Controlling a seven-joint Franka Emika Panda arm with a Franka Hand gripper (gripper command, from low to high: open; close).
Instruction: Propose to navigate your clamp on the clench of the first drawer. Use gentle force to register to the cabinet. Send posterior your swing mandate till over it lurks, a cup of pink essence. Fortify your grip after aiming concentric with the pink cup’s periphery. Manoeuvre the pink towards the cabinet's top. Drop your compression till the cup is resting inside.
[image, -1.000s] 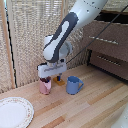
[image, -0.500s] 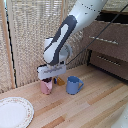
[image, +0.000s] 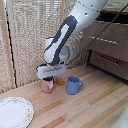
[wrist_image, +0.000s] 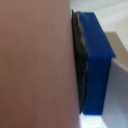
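step: white-and-grey clamp (image: 48, 76) on the bulky white arm is sitting down over the small pale pink cup (image: 47, 86), lower-left of centre in the exterior view; grasp stage, judging by pose
clamp state: blue finger pad (wrist_image: 94, 60) is pressing flat against the pink wall (wrist_image: 35, 65); looks clamped on the cup
next: lifting, then carrying toward the dark brown wooden cabinet (image: 107, 45) at upper right; top drawer seems open there
neighbours: blue mug (image: 74, 85) just beside, round white plate (image: 15, 112) lower left
view gap: wrist is showing pad contact only; exterior is showing layout, fingertips hidden
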